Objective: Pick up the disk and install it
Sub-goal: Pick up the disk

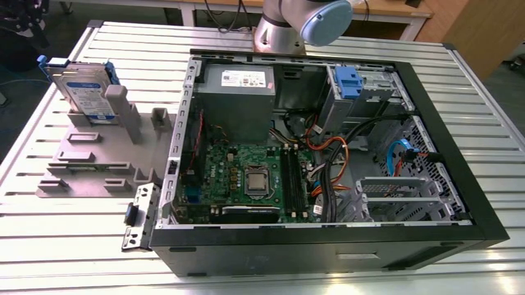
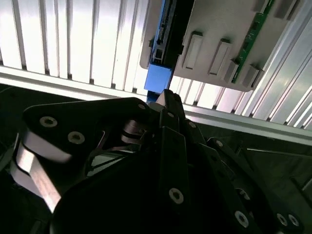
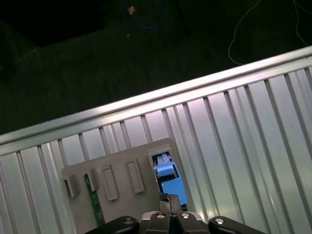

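The gripper [image 3: 169, 197], jaws pressed together and holding nothing, hangs above the disk [image 3: 168, 176]. The disk stands on edge in a grey holder [image 3: 122, 207] on the ribbed table [image 3: 234, 136], at the exterior view's left of the open computer case [image 1: 328, 153].

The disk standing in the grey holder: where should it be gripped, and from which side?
Probably the upper blue-framed edge of the disk, approached from above, pinching across its flat faces. It stands on edge in the grey holder, its lower end seated there, leaving the top free.
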Motion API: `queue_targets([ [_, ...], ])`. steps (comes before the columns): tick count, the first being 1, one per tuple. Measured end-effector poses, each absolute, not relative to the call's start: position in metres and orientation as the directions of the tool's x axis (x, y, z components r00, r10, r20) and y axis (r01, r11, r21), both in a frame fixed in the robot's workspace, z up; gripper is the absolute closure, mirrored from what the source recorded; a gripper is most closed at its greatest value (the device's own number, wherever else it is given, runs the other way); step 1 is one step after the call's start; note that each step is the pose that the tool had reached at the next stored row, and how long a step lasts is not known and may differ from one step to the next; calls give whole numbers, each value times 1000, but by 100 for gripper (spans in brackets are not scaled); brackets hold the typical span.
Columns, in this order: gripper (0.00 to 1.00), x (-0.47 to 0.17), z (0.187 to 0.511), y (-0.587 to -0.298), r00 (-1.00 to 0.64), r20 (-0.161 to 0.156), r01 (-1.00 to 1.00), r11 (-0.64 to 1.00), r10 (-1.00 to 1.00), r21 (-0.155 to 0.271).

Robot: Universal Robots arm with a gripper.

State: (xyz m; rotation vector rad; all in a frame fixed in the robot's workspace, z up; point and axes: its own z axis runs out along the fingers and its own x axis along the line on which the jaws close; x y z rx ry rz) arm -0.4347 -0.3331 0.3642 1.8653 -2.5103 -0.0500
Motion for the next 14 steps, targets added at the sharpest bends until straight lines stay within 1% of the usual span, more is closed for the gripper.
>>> queue_targets([
  [5,89,-435,364,-333,-249,-8,-968,249,-968,34],
  [14,89,-435,364,-333,-242,-8,-970,242,-970,34],
])
